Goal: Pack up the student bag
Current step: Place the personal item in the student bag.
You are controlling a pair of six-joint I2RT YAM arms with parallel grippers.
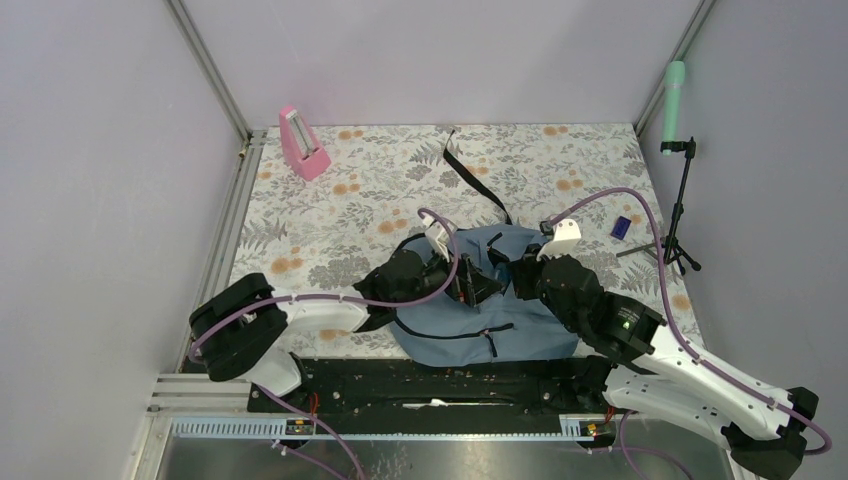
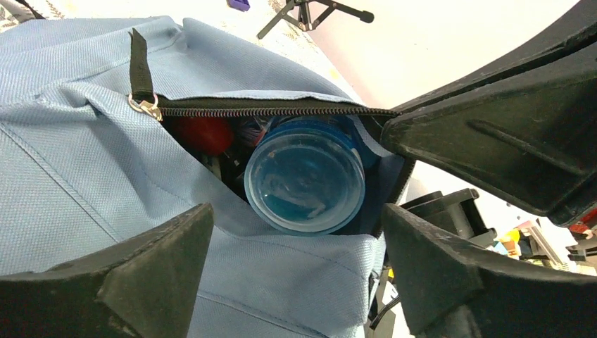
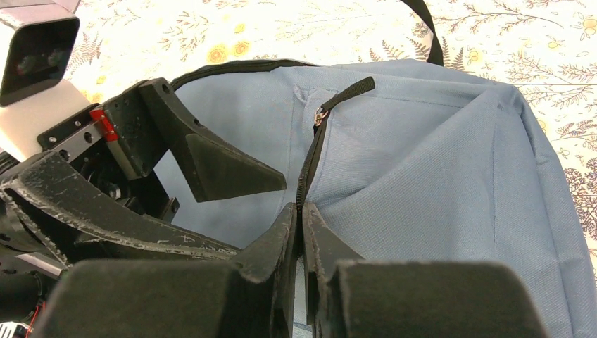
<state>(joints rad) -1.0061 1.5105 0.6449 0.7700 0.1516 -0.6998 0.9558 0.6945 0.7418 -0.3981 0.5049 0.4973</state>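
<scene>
Barely in: the tub could roll straight back out

The bag (image 1: pixel 480 305) lies flat at the middle of the table's (image 1: pixel 350 200) near edge, one black strap (image 1: pixel 475 180) trailing toward the far edge. Its mouth gapes sideways. A round blue tub (image 2: pixel 304 176) sits on its side just inside that mouth, with something red (image 2: pixel 204 134) tucked behind it.

The left gripper (image 2: pixel 296 218) hangs right in front of the opening, jaws wide apart and holding nothing. The right gripper (image 3: pixel 301 211) has its jaws together, pinched on the bag's edge where the zip (image 3: pixel 310 162) runs in, and seems to be what keeps the mouth lifted.

From where I stand, the tub looks the likeliest trouble. It is round, lying on its side, and its face sits about level with the fabric lip, so a small tug on the bag might tip it out onto the table. If the right jaws let go first, the flap would probably drop across the tub and hide it, and any push would then go against cloth.

A push from the left could also go wrong. The bag rests on smooth cloth with only that pinch steadying it, so it may slide instead of swallowing the tub. Those wide jaws could also catch the zip teeth or the pull ring (image 2: pixel 144 104).
</scene>
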